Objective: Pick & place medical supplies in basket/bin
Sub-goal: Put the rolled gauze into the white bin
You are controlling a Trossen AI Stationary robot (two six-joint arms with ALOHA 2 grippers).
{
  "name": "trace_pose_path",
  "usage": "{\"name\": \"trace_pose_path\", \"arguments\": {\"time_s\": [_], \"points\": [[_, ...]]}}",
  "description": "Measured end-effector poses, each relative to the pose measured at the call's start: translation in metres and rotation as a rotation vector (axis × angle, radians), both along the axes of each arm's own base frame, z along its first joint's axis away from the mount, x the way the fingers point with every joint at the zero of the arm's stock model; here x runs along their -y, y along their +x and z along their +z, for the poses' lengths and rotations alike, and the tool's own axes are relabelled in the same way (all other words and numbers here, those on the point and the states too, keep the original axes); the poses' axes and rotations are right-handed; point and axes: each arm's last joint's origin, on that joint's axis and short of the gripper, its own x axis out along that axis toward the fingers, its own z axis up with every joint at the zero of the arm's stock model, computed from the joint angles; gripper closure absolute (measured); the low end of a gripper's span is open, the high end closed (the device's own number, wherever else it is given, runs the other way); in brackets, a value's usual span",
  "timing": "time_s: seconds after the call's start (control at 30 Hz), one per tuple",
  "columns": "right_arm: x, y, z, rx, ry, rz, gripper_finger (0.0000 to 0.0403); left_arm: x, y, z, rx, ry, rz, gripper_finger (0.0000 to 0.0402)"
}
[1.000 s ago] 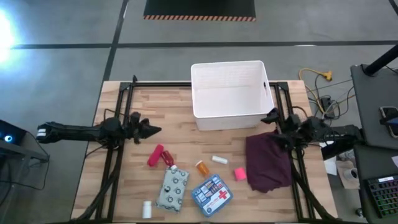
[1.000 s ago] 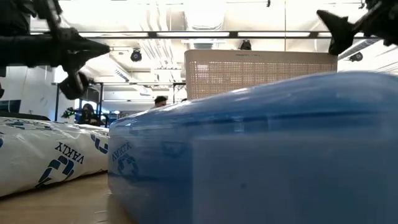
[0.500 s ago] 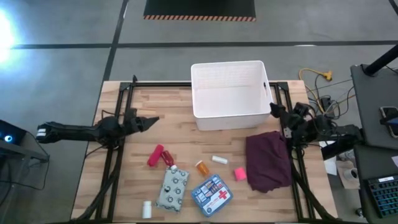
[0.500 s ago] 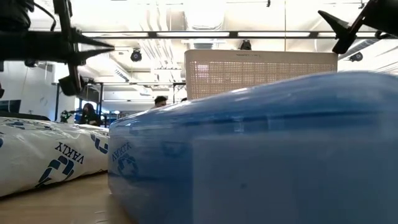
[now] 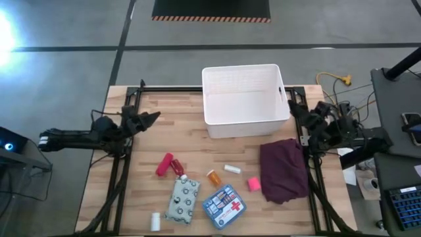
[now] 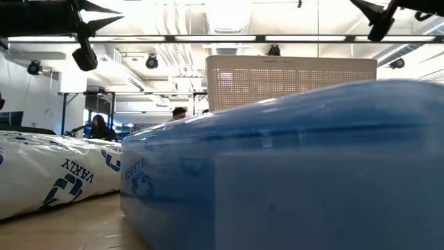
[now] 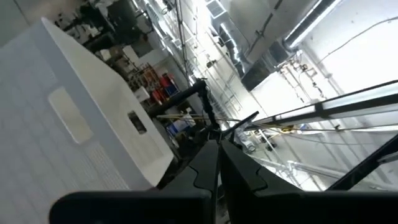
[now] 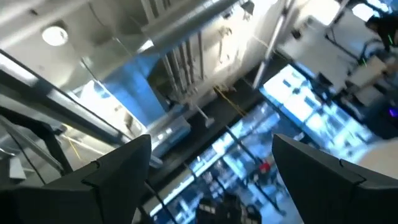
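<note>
The white bin (image 5: pixel 245 99) stands at the middle of the bench's far edge, nothing showing inside it. The supplies lie loose on the wooden bench (image 5: pixel 191 151) toward the near edge, all outside the bin. The red tube (image 5: pixel 164 164) lies left of centre, with a small red bottle (image 5: pixel 178 168) just beside it. The dotted pouch (image 5: pixel 182 201) sits nearer the front edge, and the blue first-aid box (image 5: pixel 223 205) lies beside it on the right. A white bottle (image 5: pixel 155 221) stands close to the near edge, left of the pouch. The orange pill bottle (image 5: pixel 214 177), a small white piece (image 5: pixel 232 169) and the pink block (image 5: pixel 253 184) lie around the middle. A dark maroon cloth (image 5: pixel 284 171) is heaped near the right edge.

The left gripper (image 5: pixel 146 118) hovers above the left edge of the bench, its fingers (image 7: pixel 211 168) pressed together and holding nothing. The right gripper (image 5: pixel 294 112) hovers at the right edge, near the bin's right wall, with its fingers (image 8: pixel 118 171) spread wide apart and nothing between them.
</note>
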Motion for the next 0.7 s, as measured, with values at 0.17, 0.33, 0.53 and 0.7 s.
{"name": "trace_pose_path", "arguments": {"time_s": [0.17, 0.33, 0.53, 0.7], "points": [[-0.001, 0.021, 0.001, -0.184, 0.118, 0.060, 0.0078, 0.000, -0.002, 0.011, 0.030, 0.003, 0.003, 0.0402], [-0.004, 0.036, 0.002, -0.474, 0.269, 0.190, 0.0079, 0.000, -0.003, 0.015, 0.044, 0.003, 0.004, 0.0402], [-0.013, 0.048, -0.002, -0.966, 0.428, 0.382, 0.0079, 0.002, -0.001, 0.014, 0.031, 0.020, -0.052, 0.0402], [-0.026, 0.066, -0.004, -1.216, 0.413, 0.475, 0.0078, 0.004, 0.002, 0.011, -0.005, 0.046, -0.150, 0.0402]]}}
